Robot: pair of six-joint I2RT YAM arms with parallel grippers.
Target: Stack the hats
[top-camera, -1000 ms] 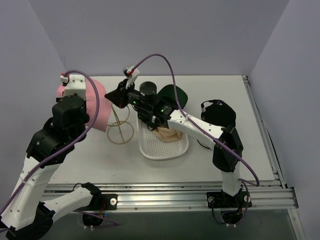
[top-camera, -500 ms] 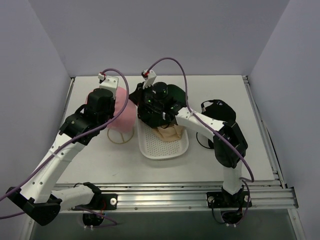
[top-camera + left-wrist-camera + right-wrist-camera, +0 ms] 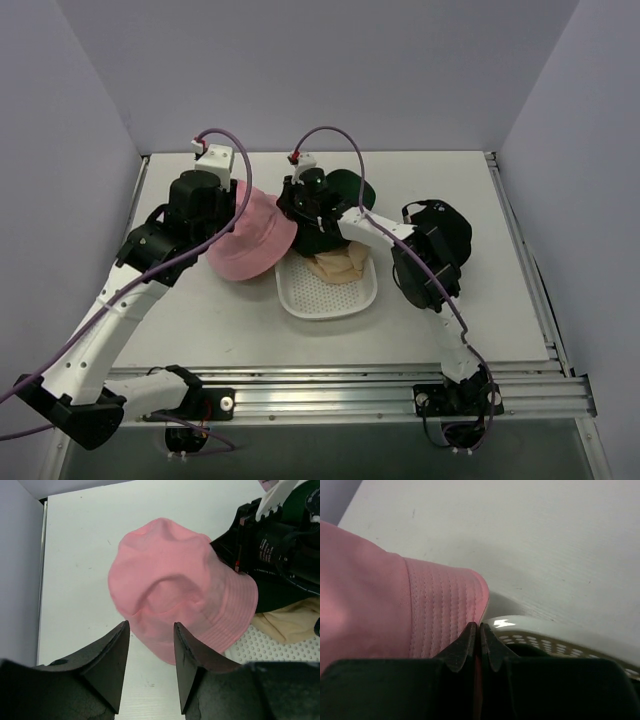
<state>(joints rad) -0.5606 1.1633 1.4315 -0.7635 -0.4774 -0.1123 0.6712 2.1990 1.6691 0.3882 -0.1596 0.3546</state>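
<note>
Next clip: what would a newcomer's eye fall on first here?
The pink fabric bucket hat stands out most, its brim pinched by the shut right gripper while the open left gripper hovers above its crown. To its right, a beige fabric hat lies in the white perforated plastic tray, with a dark green hat behind and a black hat farther right.

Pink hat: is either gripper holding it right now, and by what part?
The right gripper pinches the pink hat by the edge of its brim. The left gripper is open above it, holding nothing.
</note>
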